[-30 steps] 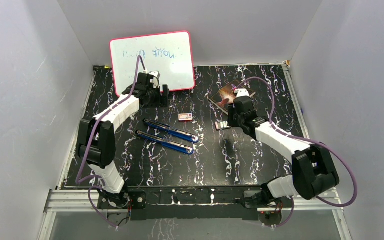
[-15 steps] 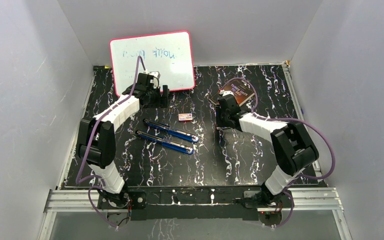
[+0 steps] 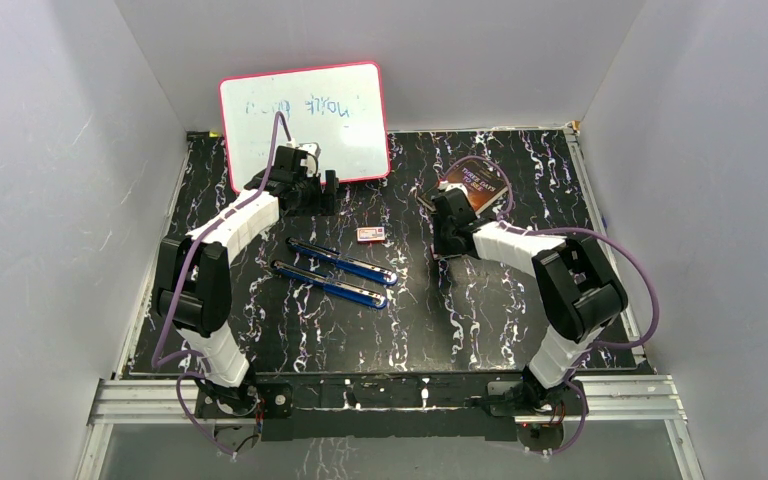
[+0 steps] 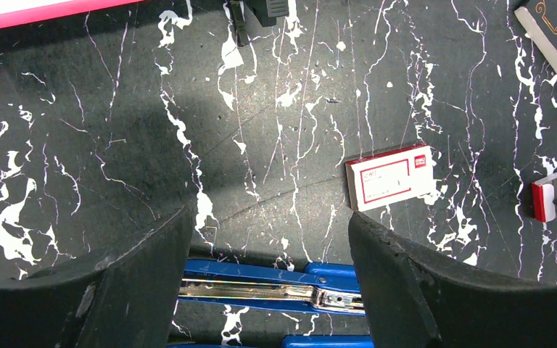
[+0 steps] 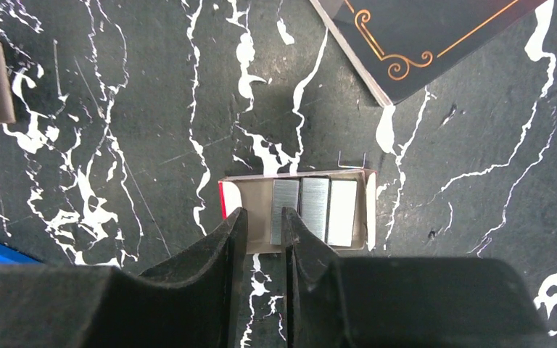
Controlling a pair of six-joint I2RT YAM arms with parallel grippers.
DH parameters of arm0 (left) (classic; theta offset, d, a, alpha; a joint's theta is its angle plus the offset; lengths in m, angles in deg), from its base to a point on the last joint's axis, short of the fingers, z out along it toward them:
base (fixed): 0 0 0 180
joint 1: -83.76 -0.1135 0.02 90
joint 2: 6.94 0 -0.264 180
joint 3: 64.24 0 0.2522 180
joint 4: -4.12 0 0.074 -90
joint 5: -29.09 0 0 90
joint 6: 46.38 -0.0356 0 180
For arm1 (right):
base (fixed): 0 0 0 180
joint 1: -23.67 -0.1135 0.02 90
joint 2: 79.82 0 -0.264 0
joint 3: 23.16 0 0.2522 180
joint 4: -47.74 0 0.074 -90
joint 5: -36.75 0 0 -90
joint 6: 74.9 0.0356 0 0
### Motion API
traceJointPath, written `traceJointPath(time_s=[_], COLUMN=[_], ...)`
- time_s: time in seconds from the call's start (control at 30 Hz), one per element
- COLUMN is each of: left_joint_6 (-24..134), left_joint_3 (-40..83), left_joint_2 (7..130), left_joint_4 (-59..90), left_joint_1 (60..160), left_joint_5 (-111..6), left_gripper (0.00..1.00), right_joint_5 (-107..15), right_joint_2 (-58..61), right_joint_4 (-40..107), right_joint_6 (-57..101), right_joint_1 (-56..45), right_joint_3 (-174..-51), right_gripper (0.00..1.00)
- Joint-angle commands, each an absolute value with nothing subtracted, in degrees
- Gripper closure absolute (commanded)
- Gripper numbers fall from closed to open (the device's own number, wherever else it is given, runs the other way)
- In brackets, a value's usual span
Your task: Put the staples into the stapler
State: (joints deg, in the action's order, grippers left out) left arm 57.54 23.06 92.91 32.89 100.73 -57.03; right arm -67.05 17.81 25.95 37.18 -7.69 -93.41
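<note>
Two blue staplers lie opened out flat side by side in mid-table; their silvery magazine channels face up. The staples [image 5: 313,209] are three grey strips side by side in a small open cardboard tray [image 5: 250,199], [image 3: 443,251]. My right gripper [image 5: 261,221], [image 3: 443,240] hangs over the tray's near-left part, jaws only a narrow gap apart, one fingertip [image 5: 294,230] overlapping the leftmost strip; nothing is visibly pinched. My left gripper [image 4: 267,221], [image 3: 322,190] is wide open and holds nothing, hovering behind the staplers near the whiteboard.
A pink-framed whiteboard [image 3: 305,120] leans at the back left. A small white box with a pink-red label [image 3: 370,235], [image 4: 390,177] lies between the arms. A dark book [image 3: 480,185], [image 5: 435,36] sits behind the tray. One loose staple [image 5: 352,161] lies by the tray's far edge.
The right arm has swung its wrist leftwards, uncovering the book, and its jaws have narrowed over the tray. The left arm has not moved.
</note>
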Motion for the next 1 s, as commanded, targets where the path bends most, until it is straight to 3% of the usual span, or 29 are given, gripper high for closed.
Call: traceJointPath(time_s=[0.0,0.97], left_joint_6=[57.07,57.16], left_joint_3=[22.86,23.08], left_joint_2=[89.84,90.05], left_joint_4=[33.39,33.44], left_joint_1=[100.4,100.45], left_joint_5=[-56.3,-55.47], left_gripper=[0.23,0.23], right_joint_5=[-67.83,-69.63], right_joint_2=[18.46,19.26], right_joint_4=[24.61,23.12], right_joint_6=[37.8,37.56], right_joint_1=[-7.62,-8.09], right_joint_3=[-96.2,-96.76], right_gripper=[0.69,0.69])
